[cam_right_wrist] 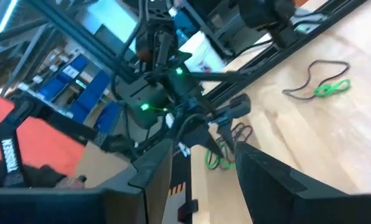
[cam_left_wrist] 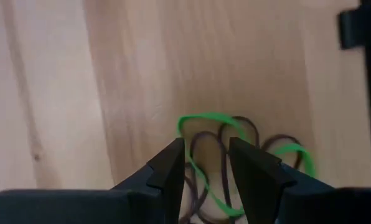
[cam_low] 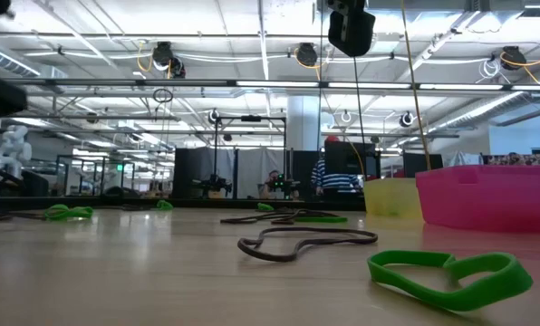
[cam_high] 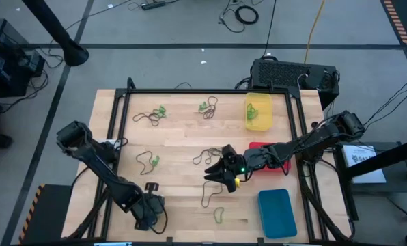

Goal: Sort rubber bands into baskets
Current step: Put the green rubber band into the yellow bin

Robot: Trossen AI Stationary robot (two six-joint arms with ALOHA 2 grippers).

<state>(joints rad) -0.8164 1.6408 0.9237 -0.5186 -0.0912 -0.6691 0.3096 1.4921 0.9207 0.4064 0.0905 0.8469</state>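
1. Right gripper [cam_high: 220, 175] hovers just beside the red shallow plastic basket [cam_high: 258, 146], fingers parted, holding nothing.
2. Left gripper [cam_left_wrist: 205, 163], well away from that basket, has jaws parted and empty above green and dark rubber bands [cam_left_wrist: 210, 149].
3. Yellow basket [cam_high: 258, 111] and blue basket [cam_high: 277, 213] flank the red one; loose bands are scattered beyond them.

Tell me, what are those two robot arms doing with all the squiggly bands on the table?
They are sorting rubber bands into baskets. The right gripper hangs open and empty over the middle of the table. The left gripper is open near the front edge, pointing at a green and dark tangle. Green bands already lie in the yellow basket. The blue basket looks empty, and the red basket is mostly hidden from above by the right arm. Many bands still lie loose.
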